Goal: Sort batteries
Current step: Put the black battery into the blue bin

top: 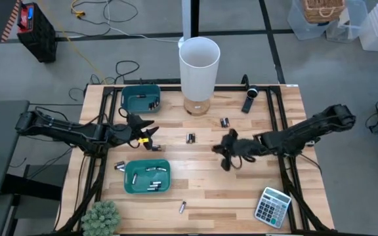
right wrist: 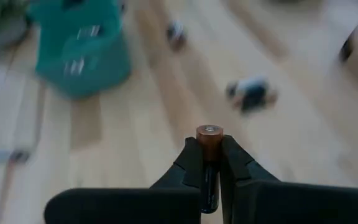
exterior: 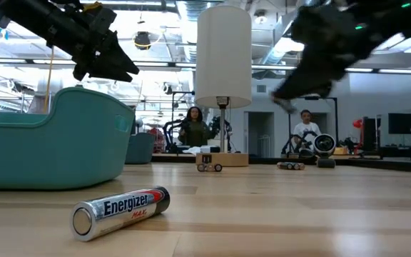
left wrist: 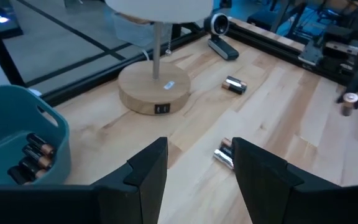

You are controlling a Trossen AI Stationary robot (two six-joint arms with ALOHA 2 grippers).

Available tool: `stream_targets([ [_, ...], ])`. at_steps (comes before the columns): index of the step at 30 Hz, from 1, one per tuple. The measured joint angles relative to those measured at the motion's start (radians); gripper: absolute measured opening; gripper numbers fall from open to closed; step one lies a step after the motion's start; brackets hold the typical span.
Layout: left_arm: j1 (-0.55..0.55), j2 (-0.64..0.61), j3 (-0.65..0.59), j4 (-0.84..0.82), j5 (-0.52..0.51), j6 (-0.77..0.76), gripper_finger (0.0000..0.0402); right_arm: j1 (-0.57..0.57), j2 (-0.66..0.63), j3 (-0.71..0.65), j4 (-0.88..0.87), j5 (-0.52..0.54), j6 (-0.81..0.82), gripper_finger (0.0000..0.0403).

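The big wooden table point(top: 254, 190) holds everything. A tall white lamp point(top: 198, 65) stands near its far edge on a round wooden base.

Two teal bins sit on the left side. The near bin point(top: 147, 177) has a few batteries inside, and the far bin point(top: 140, 98) has some dark ones too.

The left arm hangs between the two bins. The left gripper point(top: 151, 133) has its fingers spread apart with nothing between them.

The right gripper point(right wrist: 211, 163) is above the middle of the table. Its fingers are pinching one battery point(right wrist: 208, 155), copper end out.

A calculator point(top: 272, 206) lies at the near right corner.

Loose batteries lie on the wood: one pair point(top: 191, 137) in the middle, another pair point(top: 224, 122) near the lamp, and one battery point(top: 182, 207) by the near edge.
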Motion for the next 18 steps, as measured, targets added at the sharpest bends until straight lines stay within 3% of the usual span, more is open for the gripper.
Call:
stream_targets([
  [9,0.048,0.000,0.000,0.062,-0.058,0.003,0.0173,-0.219,0.180,0.074,0.373,-0.048,-0.173,0.0020],
  [18,0.048,0.000,0.000,0.068,-0.152,0.002,0.0173,-0.342,0.517,0.458,0.390,-0.234,-0.408,0.0020],
])
